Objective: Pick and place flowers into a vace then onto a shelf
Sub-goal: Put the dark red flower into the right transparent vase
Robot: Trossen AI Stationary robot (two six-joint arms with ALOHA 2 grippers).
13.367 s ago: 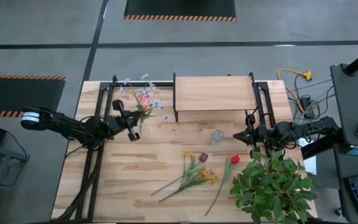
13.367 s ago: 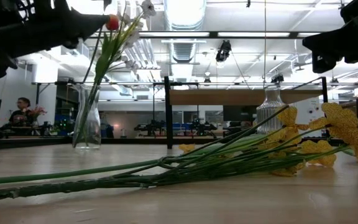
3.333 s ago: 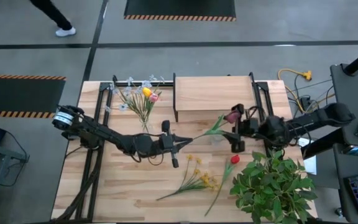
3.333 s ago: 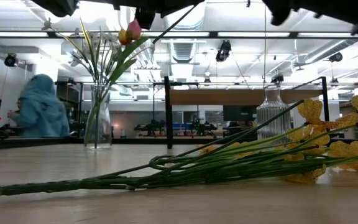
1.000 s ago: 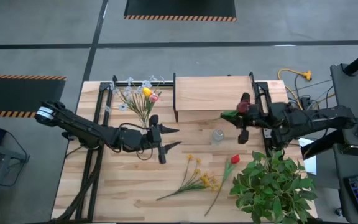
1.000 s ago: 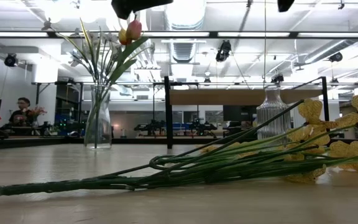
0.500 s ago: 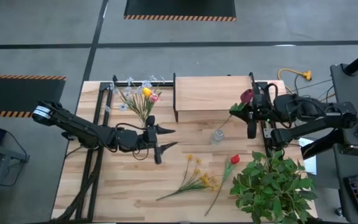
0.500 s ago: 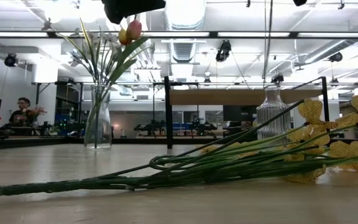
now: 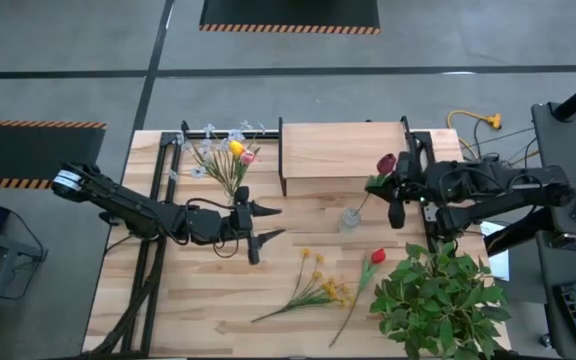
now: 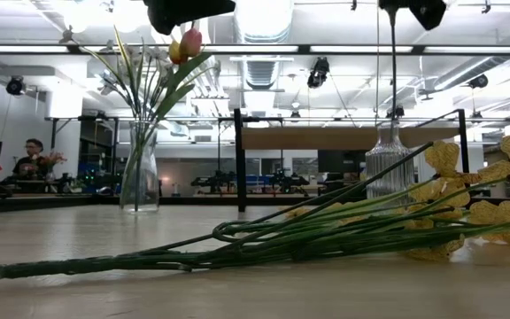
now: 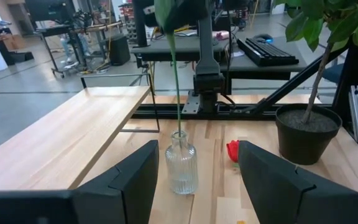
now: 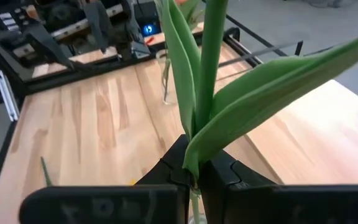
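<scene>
A dark red tulip [image 9: 386, 163] is held upright by the right gripper [image 9: 396, 200], fingers clamped on the green stem [image 12: 211, 62], as the right wrist view shows. The stem tip sits at or just inside the mouth of the ribbed glass vase [image 11: 181, 167] directly beneath the gripper; how deep it has gone cannot be told. The shelf [image 9: 343, 150] lies just behind the vase and the gripper.

Step in hand, as judged: lowering the stem into the vase. To be done well: the stem should be kept vertical and centred over the narrow neck, descent kept slow, and the fingers parted only once enough stem is inside to stop the head-heavy flower tipping out. The light vase could be knocked over by sideways drag, so release should be made straight, with retreat upward.

The left gripper [image 9: 256, 224] hangs empty with fingers spread, well to the side of the vase, facing it. Near it stands a second vase with flowers [image 9: 226, 163] already loaded. On the table on the near side of the right gripper, yellow blossoms [image 9: 323, 282] and a red tulip [image 9: 376, 257] are yet to be picked. A potted plant [image 9: 438, 300] is close beside the right arm.
</scene>
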